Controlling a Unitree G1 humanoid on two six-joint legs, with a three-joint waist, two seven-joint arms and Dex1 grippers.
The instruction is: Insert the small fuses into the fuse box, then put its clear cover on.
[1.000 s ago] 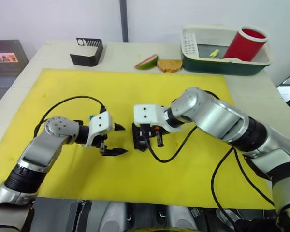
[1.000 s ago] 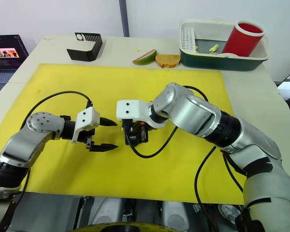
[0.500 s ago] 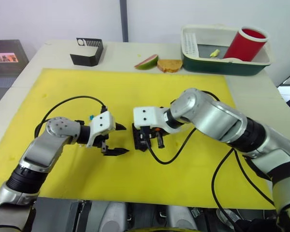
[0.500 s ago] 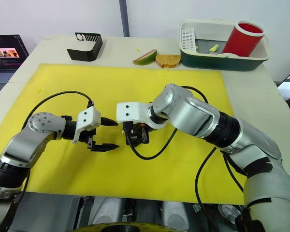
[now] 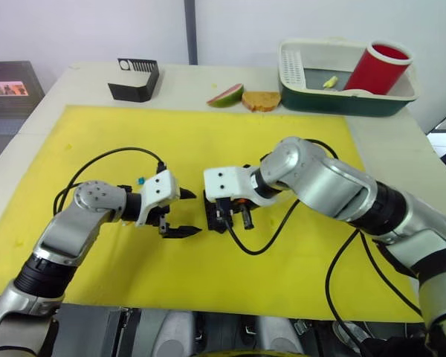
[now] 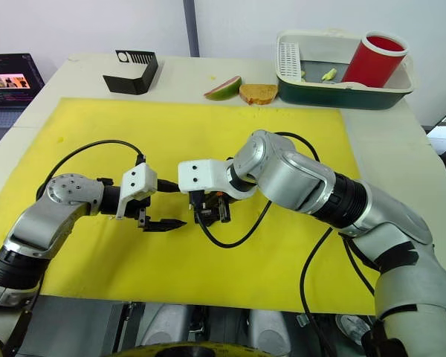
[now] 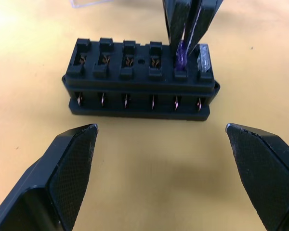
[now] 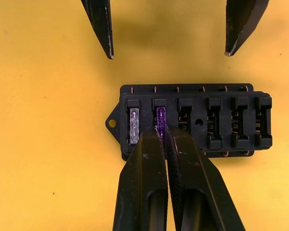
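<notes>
The black fuse box (image 5: 215, 217) lies mid-mat on the yellow mat (image 5: 208, 141). My right gripper (image 8: 160, 131) is shut on a purple fuse (image 8: 160, 115) that stands in the second slot from one end. A clear fuse (image 8: 134, 125) fills the end slot beside it, and the other slots (image 7: 116, 52) are bare. My left gripper (image 5: 197, 214) is open, its fingers (image 7: 70, 159) spread wide just short of the box's long side. An edge of the clear cover (image 7: 89, 3) peeks in beyond the box. A small blue bit (image 5: 140, 180) lies by my left wrist.
Behind the mat stand a black slotted holder (image 5: 135, 79), a mango slice (image 5: 227, 95) and a piece of bread (image 5: 261, 100). A green-and-white bin (image 5: 334, 104) holding a red cup (image 5: 377, 67) sits at the back right. Black cables loop beside both wrists.
My left gripper has crept a little to the right, closer to the fuse box. The right gripper stays over the box with the purple fuse.
</notes>
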